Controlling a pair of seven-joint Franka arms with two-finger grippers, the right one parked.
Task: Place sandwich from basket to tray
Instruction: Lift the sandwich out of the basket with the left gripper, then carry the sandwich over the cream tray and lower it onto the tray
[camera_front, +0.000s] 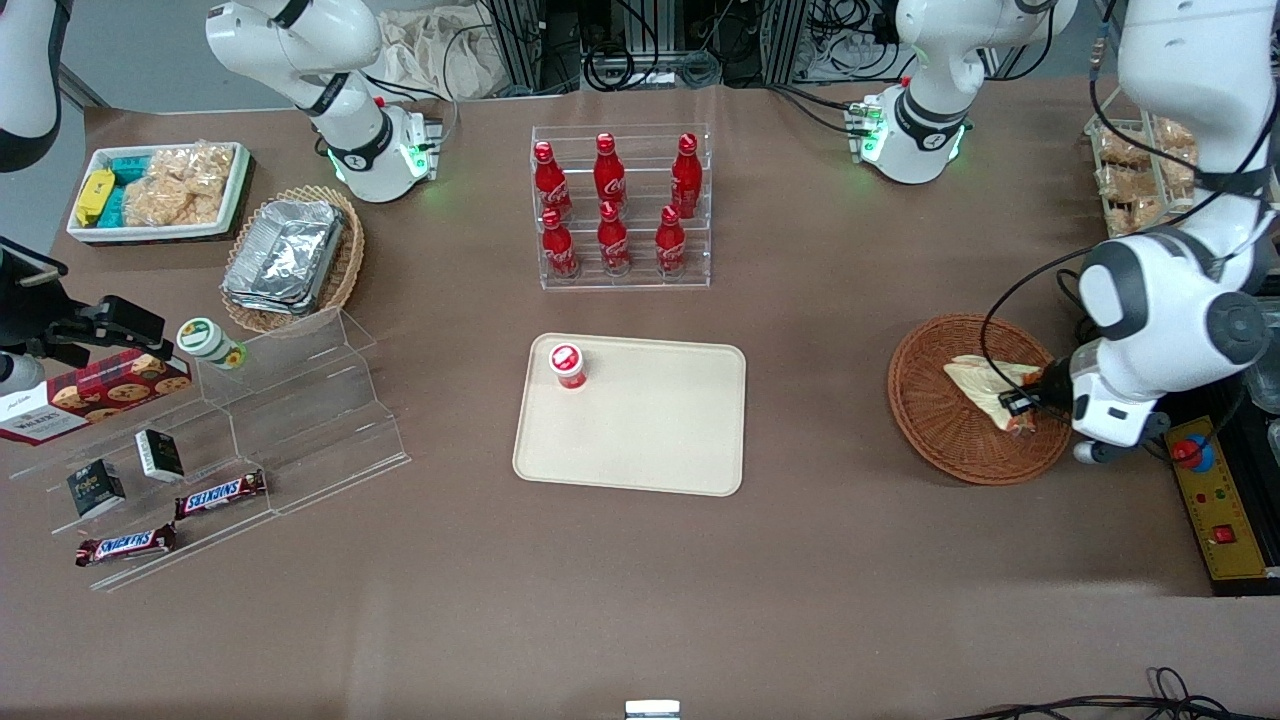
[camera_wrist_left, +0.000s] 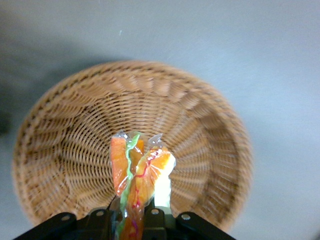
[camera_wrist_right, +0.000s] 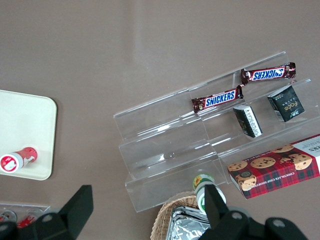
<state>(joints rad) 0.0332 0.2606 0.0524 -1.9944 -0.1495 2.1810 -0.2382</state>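
Red-capped cup (camera_front: 568, 365) on tray (camera_front: 640, 455) — gripper (camera_front: 1022, 405) clamping sandwich (camera_front: 985, 385)

Brown-covered table (camera_front: 640, 580), cables (camera_front: 650, 60) above

1. The place was a robotics lab set up as a mock snack shop.
2. White arm bases (camera_front: 385, 160) were bolted onto a table (camera_front: 640, 580) covered in brown paper, with cable bundles (camera_front: 640, 50) and metal framing at its edge.
3. A yellow control box (camera_front: 1215, 500) with a red stop button sat beside the working arm.
4. Shop-style goods were displayed: cola bottles (camera_front: 612, 205) in a clear rack, Snickers bars (camera_wrist_right: 220, 98) on acrylic steps (camera_wrist_right: 200, 145), and a cookie box (camera_front: 95, 393).
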